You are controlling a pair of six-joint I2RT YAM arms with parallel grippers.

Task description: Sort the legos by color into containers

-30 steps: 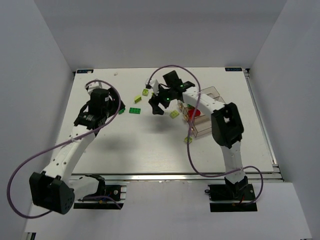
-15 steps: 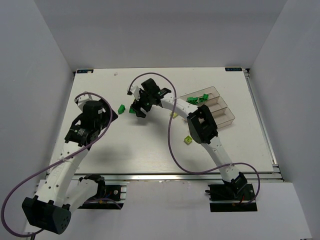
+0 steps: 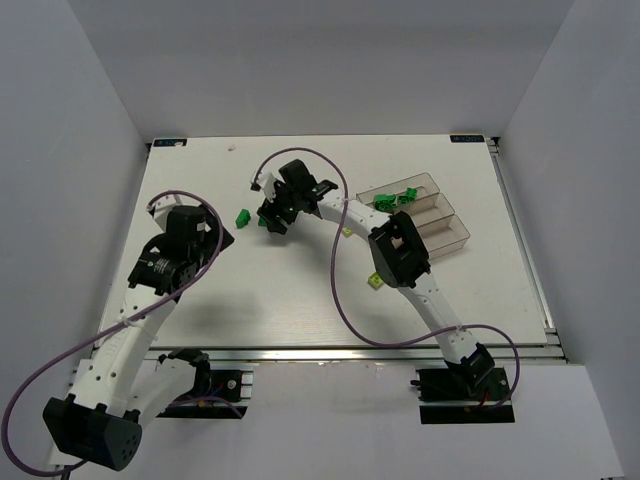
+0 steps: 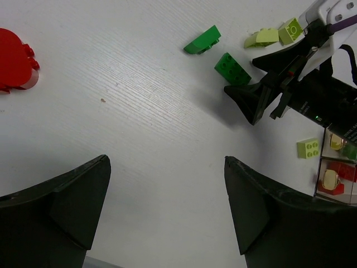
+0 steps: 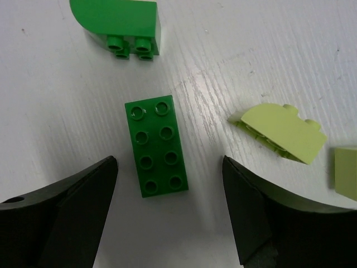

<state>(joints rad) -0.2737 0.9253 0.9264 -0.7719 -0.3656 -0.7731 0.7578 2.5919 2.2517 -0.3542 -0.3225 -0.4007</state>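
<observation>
Between the parted jaws of the right gripper (image 5: 168, 163) — just swung over from the containers (image 3: 452, 228) — lies a green lego (image 5: 156, 146), ready for grasping.

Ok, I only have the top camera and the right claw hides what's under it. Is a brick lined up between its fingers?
Observer: Yes, a dark green eight-stud brick lies flat, studs up, inside the open right claw, touching neither finger.
Operator: Anything close by?
Observer: A lime curved brick lies just ahead of one fingertip, apart from the green one.
Operator: And the other arm?
Observer: A red piece lies off to one side of the open left claw.
</observation>
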